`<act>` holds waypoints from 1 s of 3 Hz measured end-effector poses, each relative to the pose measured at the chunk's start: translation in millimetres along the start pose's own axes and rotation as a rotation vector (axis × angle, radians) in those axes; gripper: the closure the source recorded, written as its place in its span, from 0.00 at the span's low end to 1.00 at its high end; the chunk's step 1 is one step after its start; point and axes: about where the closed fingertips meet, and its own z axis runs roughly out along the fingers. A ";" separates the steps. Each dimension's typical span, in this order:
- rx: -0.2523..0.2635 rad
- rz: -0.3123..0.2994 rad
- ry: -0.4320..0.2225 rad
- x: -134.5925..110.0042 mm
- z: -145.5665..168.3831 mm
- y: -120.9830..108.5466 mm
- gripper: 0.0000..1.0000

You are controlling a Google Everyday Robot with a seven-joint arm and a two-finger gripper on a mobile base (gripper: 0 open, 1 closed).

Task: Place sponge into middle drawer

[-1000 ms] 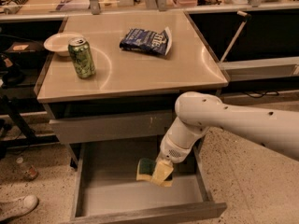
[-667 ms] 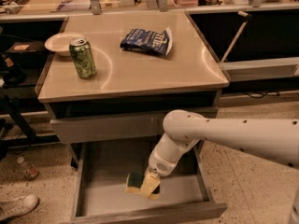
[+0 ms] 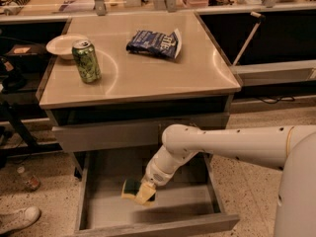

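Observation:
The sponge (image 3: 137, 191), pale yellow with a dark green layer, is held in my gripper (image 3: 148, 187) just above the grey floor of the open middle drawer (image 3: 187, 205). The gripper is shut on the sponge, at the left-middle of the drawer, reaching down from my white arm (image 3: 222, 143), which comes in from the right. The arm hides part of the drawer's back and right side.
On the tan table top (image 3: 148, 78) above stand a green can (image 3: 87, 60), a white bowl (image 3: 61, 45) and a blue snack bag (image 3: 154, 43). A closed grey drawer front (image 3: 106, 135) sits above the open drawer. A shoe (image 3: 17, 218) lies on the floor at left.
The gripper with the sponge has moved left and lower inside the drawer, and the arm's elbow has swung left with it.

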 end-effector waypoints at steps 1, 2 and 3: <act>0.058 -0.001 -0.018 -7.3 4.4 -21.0 1.00; 0.091 0.029 -0.021 -0.2 19.2 -38.7 1.00; 0.116 0.076 -0.034 14.3 32.5 -57.9 1.00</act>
